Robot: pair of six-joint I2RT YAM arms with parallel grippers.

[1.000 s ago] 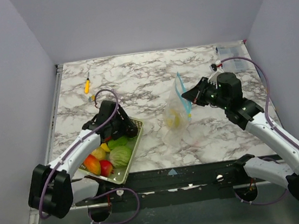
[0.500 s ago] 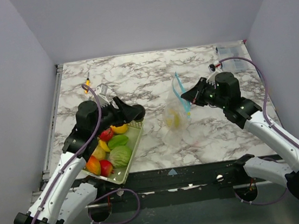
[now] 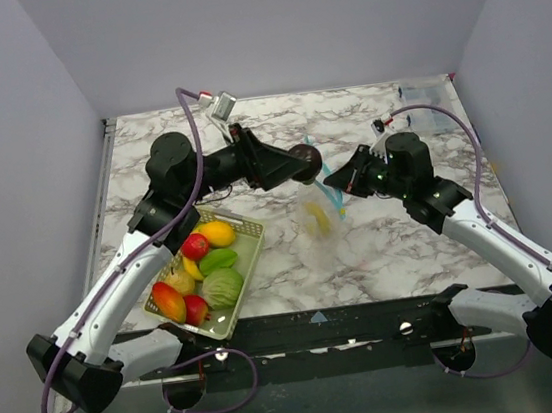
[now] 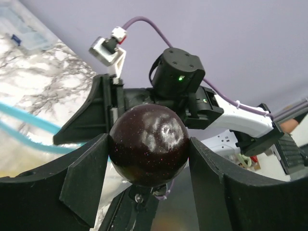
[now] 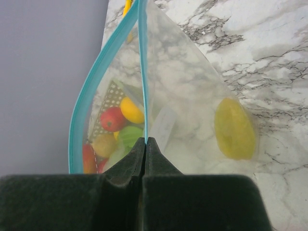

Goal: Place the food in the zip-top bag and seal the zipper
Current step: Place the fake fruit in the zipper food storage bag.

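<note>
A dark fruit point(image 4: 148, 144) is held up by the mouth of the bag point(image 3: 320, 233).
The fruit is squeezed between the left fingers point(image 4: 86, 180), above the desk point(image 3: 411, 240). One side of the bag's blue strip point(image 5: 83, 96) is pinched by the closed right fingers point(image 5: 127, 168), and a yellow fruit point(image 5: 234, 127) is already inside. The mouth is narrow and floppy, so the dark fruit could be dropped outside and roll away.
</note>
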